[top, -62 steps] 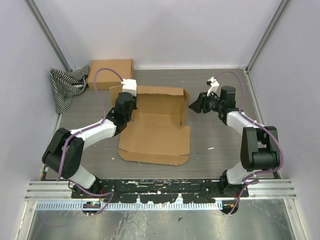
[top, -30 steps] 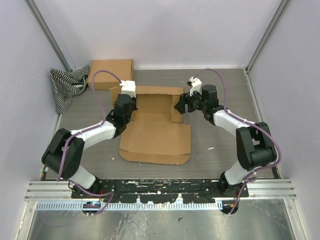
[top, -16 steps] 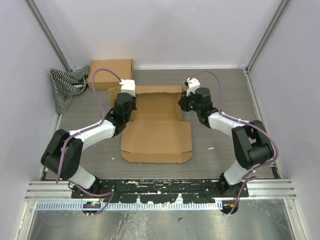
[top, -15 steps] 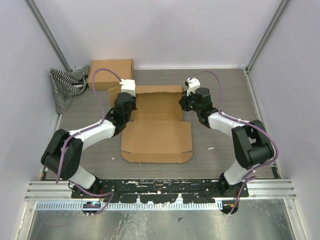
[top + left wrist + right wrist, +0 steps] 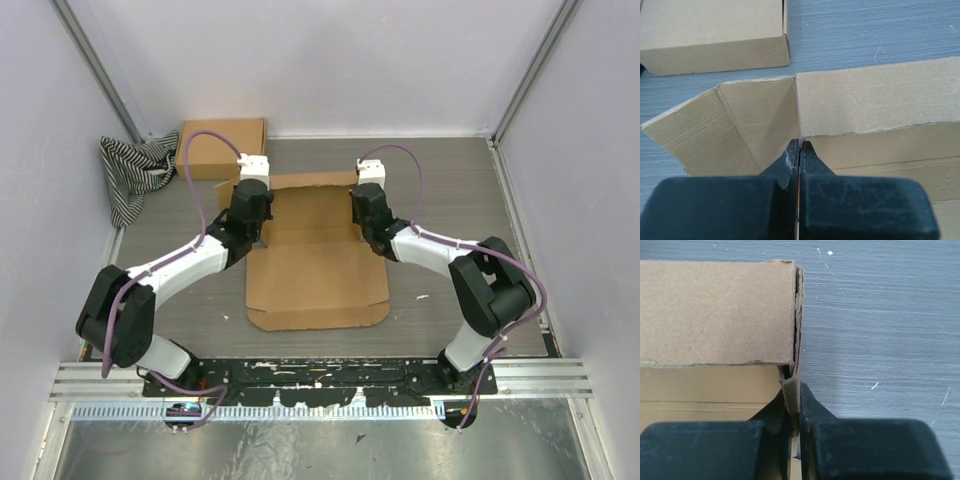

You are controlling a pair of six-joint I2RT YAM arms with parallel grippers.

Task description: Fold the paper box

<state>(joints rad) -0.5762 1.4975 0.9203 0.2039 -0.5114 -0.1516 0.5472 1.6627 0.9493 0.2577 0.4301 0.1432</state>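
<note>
Grey wood-grain tabletop (image 5: 450, 210), pale lilac walls (image 5: 330, 60) on three sides, metal rail (image 5: 320, 385) along the near edge.

Paper box (image 5: 318, 275) sits mid-table between the two arms, partly formed. Its far wall is standing and the big lid panel lies flat toward the bases.

Left gripper (image 5: 799, 150) is pinched tight on the box's left side wall at the far-left corner, and a corner flap fans outward just beside it. Right gripper (image 5: 794, 390) is clamped on the right side wall, with the cardboard edge visible between its fingers.

Second box (image 5: 222, 147), ready-made, is at far left, near the paper box's far wall but apart from it. Striped cloth (image 5: 135, 172) is bunched in the far-left corner against the wall.

Hard to see: from above, both wrists cover their own fingertips and most of the side walls. The left wrist view crops the second box at top and left. Both wrist views lose the near box floor behind the black finger blocks.
</note>
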